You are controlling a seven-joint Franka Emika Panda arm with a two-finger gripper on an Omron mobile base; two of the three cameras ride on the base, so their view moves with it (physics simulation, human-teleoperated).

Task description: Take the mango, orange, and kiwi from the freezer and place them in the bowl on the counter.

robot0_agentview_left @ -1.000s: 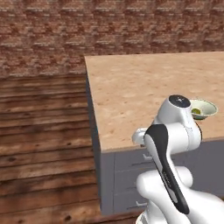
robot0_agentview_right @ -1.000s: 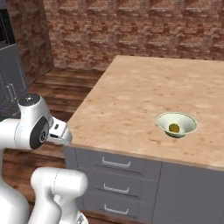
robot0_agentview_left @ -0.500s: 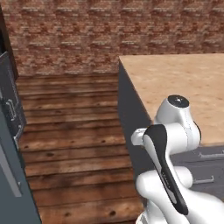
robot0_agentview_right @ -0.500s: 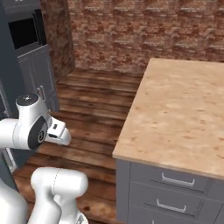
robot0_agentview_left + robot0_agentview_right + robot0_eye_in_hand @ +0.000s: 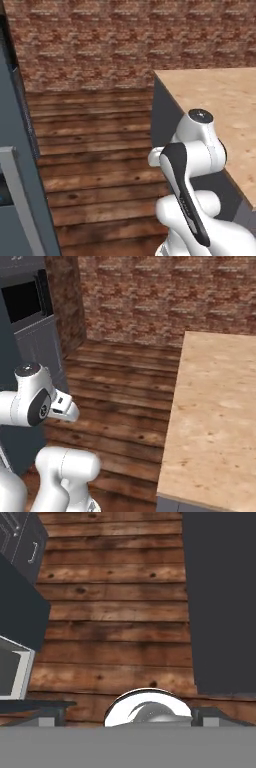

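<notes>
Your gripper (image 5: 132, 714) hangs over the floor (image 5: 115, 612) with its jaws wide apart and nothing between them. The freezer (image 5: 12, 125), as I judge the tall dark front to be, lies to the arm's left; the counter (image 5: 220, 100) lies to its right. The next fruit should be inside the freezer, though on which shelf you cannot tell from here. So your coming move turns leftward: hold the arm as it is and face that front
</notes>
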